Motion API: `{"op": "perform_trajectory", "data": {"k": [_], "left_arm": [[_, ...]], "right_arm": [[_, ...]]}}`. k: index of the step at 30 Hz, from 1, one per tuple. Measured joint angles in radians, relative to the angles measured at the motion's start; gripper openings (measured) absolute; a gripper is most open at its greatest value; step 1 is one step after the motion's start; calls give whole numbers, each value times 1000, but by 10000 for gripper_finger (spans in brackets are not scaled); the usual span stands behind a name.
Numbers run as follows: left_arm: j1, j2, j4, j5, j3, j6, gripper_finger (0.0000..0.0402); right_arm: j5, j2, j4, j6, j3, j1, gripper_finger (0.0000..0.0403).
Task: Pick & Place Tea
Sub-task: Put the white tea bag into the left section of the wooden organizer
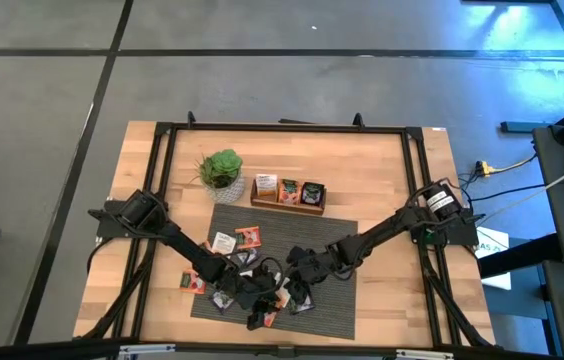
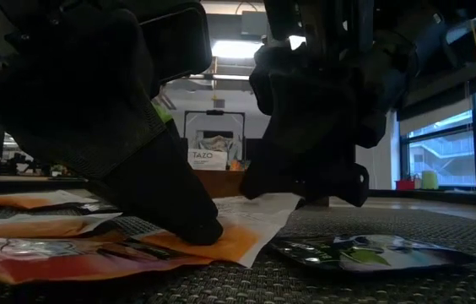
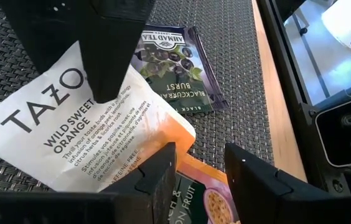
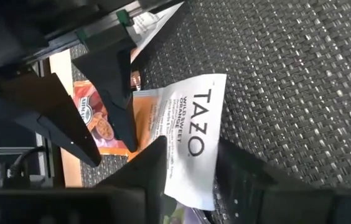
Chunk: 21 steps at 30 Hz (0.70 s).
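Note:
A TAZO tea sachet (image 3: 82, 124), white at one end and orange at the other, lies on the grey woven mat (image 1: 332, 300) near the table's near edge. My left gripper (image 3: 200, 168) is open at its orange end. My right gripper (image 4: 191, 165) is open too, its fingers on either side of the sachet's white half. A dark blackcurrant sachet (image 3: 175, 68) lies flat beside it. An orange passion-fruit sachet (image 3: 203, 202) lies under my left fingers. More sachets (image 1: 237, 240) are scattered over the mat. My left gripper comes slanting down from the table's left. One fingertip (image 2: 194, 226) rests on the sachet's orange end (image 2: 221, 245), which lies flat on the mat. My right gripper comes slanting down from the table's right. One fingertip (image 3: 107, 87) sits on the sachet's printed face and the other finger (image 4: 250, 180) stands at the white end's edge (image 4: 220, 143). That white end (image 2: 259, 207) rises off the mat against the gripper.
A brown wooden tray (image 1: 288, 193) with sachets in its compartments stands beyond the mat's far edge, a potted plant (image 1: 222, 172) to its left. Orange sachets (image 2: 44, 253) lie at the mat's near left. A black frame (image 1: 162, 150) borders the tabletop.

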<state>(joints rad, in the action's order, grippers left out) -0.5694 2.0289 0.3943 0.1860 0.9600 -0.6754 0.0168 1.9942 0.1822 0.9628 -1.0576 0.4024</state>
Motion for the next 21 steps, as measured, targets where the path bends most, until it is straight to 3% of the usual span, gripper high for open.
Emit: {"op": "perform_trajectory", "data": {"k": [5, 12, 21], "left_arm": [[0, 0, 0, -5, 0, 13, 136], [2, -39, -6, -89, -5, 28, 136], [-9, -275, -118, -101, -4, 216, 136]], "right_arm": [[-1, 0, -3, -27, 0, -1, 83], [-9, -15, -9, -102, -2, -1, 13], [4, -158, -127, -272, -5, -42, 5]]}}
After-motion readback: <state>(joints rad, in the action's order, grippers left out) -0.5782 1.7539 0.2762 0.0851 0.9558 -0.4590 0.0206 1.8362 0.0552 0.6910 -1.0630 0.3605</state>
